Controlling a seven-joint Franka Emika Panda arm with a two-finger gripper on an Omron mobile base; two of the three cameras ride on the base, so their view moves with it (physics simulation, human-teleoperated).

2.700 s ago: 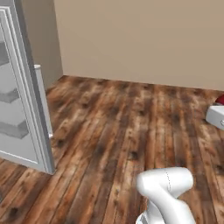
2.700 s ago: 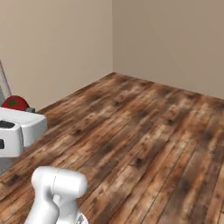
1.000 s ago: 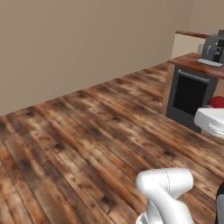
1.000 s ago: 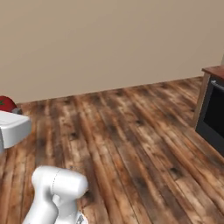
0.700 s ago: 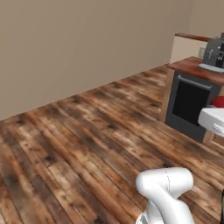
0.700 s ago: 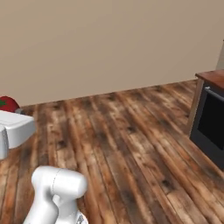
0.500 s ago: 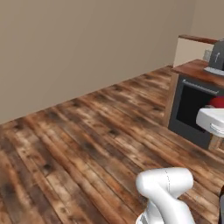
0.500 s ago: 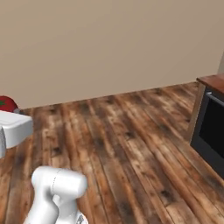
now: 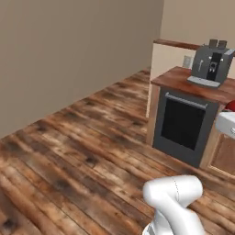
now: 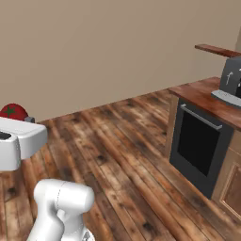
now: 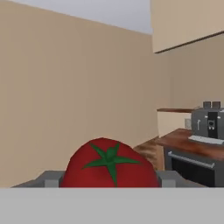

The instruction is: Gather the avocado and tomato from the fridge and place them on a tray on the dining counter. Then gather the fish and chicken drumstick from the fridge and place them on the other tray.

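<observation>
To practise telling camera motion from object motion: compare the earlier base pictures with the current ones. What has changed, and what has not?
The base has turned: the open fridge door left the view, and an oven and coffee machine came in. The tomato stays clamped in the gripper; nothing was let go.

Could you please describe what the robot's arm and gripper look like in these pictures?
The arm is glossy white, built of smooth, rounded, tube-like segments with a bulbous joint; no cables are visible on it. In the right base view the hand is a boxy white block with a dark recess on its upper face. The gripper ends in two small, squared grey fingertips.
</observation>
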